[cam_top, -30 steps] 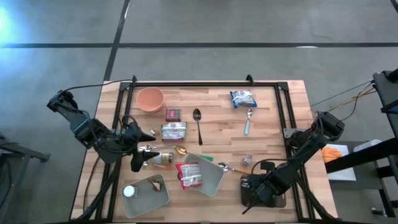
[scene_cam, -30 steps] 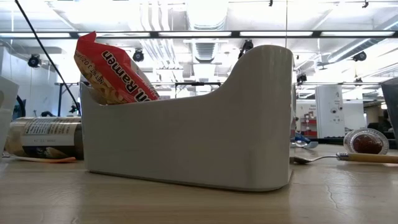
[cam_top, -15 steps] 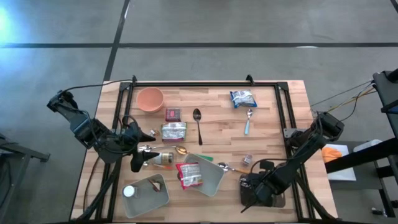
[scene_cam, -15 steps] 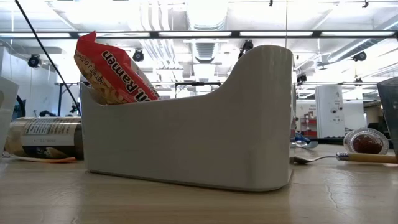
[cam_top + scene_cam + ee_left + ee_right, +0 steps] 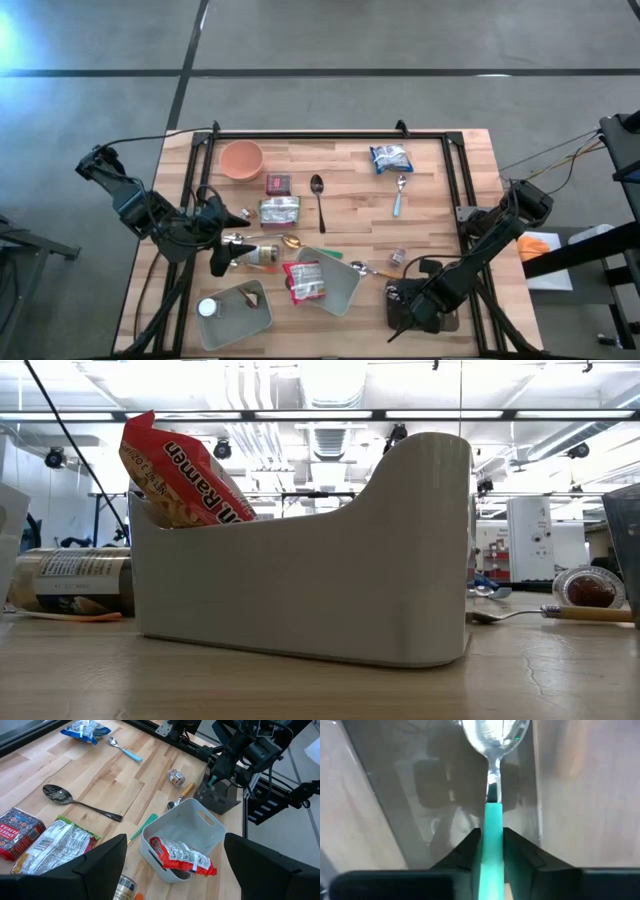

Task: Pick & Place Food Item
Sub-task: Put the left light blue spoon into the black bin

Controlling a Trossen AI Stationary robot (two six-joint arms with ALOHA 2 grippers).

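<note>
Right wrist view: right gripper (image 5: 491, 851) fingers pinch a green-handled spoon (image 5: 492, 827), bowl cut off; left wrist view: left gripper (image 5: 172, 865) fingers spread wide.

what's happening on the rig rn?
The right tool is shut on a green-handled spoon, holding it over a dark holder at the table's front right corner. The left tool hangs open above the left side, holding nothing. A red ramen packet already sits in the grey bin.
</note>
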